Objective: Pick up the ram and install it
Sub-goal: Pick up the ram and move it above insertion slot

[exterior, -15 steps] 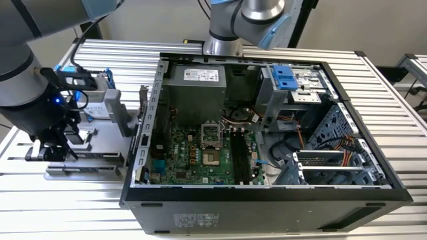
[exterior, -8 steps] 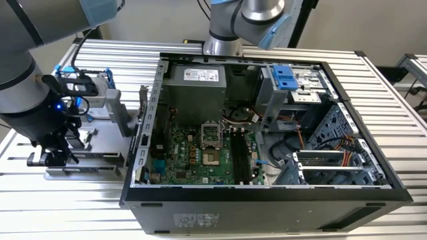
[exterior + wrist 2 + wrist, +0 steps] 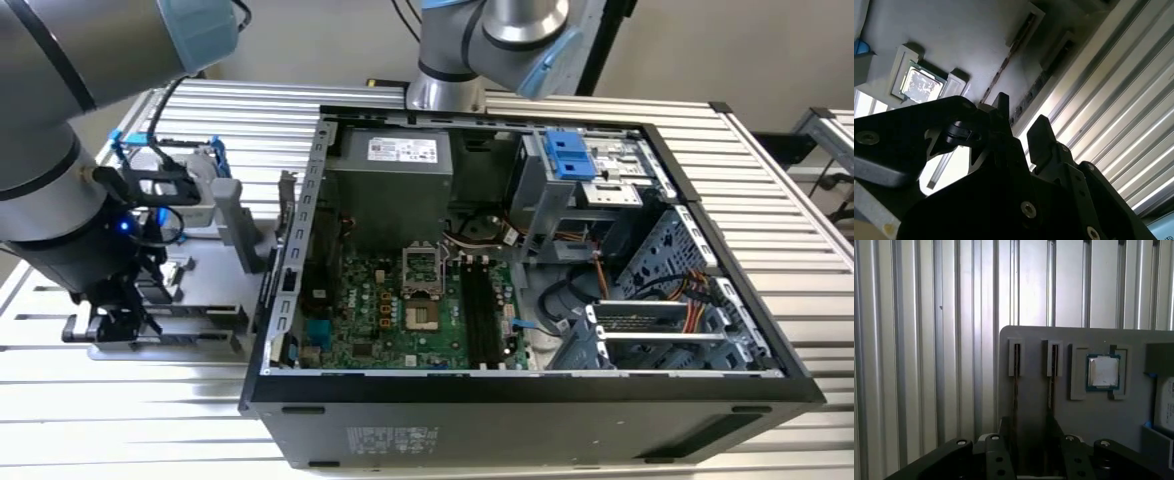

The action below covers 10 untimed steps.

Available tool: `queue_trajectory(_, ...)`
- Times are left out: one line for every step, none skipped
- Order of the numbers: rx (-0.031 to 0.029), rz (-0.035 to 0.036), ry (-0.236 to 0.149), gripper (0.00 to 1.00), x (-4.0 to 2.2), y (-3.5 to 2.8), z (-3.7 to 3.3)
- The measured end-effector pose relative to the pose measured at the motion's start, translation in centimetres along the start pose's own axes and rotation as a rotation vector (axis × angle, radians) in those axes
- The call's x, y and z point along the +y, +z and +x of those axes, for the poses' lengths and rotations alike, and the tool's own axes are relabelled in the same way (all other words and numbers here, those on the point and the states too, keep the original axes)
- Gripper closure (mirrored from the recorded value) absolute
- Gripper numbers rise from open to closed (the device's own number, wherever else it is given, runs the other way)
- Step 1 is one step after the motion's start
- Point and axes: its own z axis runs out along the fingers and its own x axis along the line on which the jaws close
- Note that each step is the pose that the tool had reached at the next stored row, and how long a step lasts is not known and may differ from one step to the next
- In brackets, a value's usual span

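Exterior view first: my arm is bent down over the grey tray (image 3: 200, 335), which sits on the ribbed desk (image 3: 801, 200) towards its edge on the exterior view's left, beside the open computer case (image 3: 534, 395). From there the tool (image 3: 118, 325) is just a dark shape low over the tray, and I can't make out any stick.

The wrist cameras fill that in. In the first wrist view the tray (image 3: 1034, 340) carries two thin sticks standing on edge in parallel slots, with a square silver processor (image 3: 1103, 372) in a pocket alongside. The ram (image 3: 1016, 375) is the stick farther from the processor, a narrow dark line, edge-on. The other stick (image 3: 1052, 375) runs in behind one finger.

In the second wrist view I see the ram (image 3: 1041, 82) slanting straight into the gap of the tool (image 3: 1021, 117), dark chips in a row along it. The fingers (image 3: 1041, 130) stand apart, bright desk showing between them: released, astride the ram, gripping nothing. The ram sits in its slot.
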Motion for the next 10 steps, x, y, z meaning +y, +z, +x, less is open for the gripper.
queue_trajectory(0.0001, -0.0001, 0.0, 0.0, 0.0, 0.1, 0.07)
queue_trajectory(-0.0001, 0.0001, 0.0, 0.0, 0.01, 0.22, 0.12)
queue_trajectory(-0.0001, 0.0001, 0.0, 0.0, 0.02, 0.33, 0.18)
queue_trajectory(-0.0001, 0.0001, 0.0, 0.0, 0.02, 0.45, 0.25)
queue_trajectory(-0.0002, 0.0002, 0.0, 0.0, 0.03, 0.59, 0.3)
queue_trajectory(-0.0001, 0.0001, 0.0, 0.0, 0.04, 0.73, 0.34)
queue_trajectory(0.0, 0.0, 0.0, 0.0, 0.04, 0.88, 0.38)
queue_trajectory(0.0, -0.0001, 0.0, 0.0, 0.04, 1.03, 0.42)
queue_trajectory(-0.0001, 0.0, 0.0, 0.0, 0.04, 1.2, 0.45)
queue_trajectory(-0.0001, -0.0001, 0.0, 0.0, 0.05, 1.36, 0.48)
